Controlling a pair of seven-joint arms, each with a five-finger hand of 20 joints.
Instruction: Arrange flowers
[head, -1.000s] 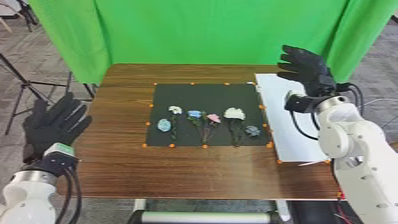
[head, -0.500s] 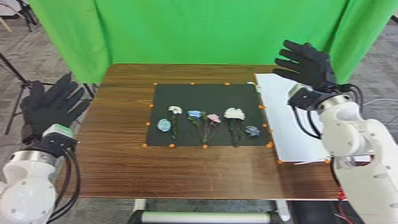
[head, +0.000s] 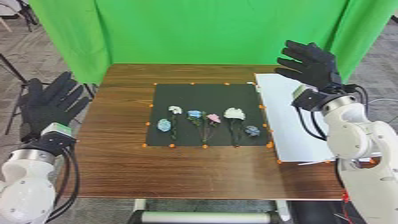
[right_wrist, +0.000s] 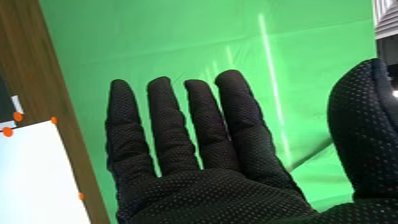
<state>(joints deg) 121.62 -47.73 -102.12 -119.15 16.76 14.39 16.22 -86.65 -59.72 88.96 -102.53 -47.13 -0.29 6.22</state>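
The right arm hides part of the brown bench (head: 115, 170) and its white sheet (head: 289, 137). The left hand (head: 43, 112), fingers apart, has risen slightly away from the robot; the right hand (head: 318, 69), fingers also apart, has its palm cut off in the wrist view. The flowers (head: 234, 113) lie unmoved on the dark mat (head: 222, 92), the rightmost bluish bloom (head: 252, 131) hard to make out.

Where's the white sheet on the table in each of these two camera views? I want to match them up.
Head view: the white sheet lies right of the dark mat.
Right wrist view: the sheet is beside the right hand, on the side away from its thumb.
Shared landmark: the green curtain, beyond the table's edge.
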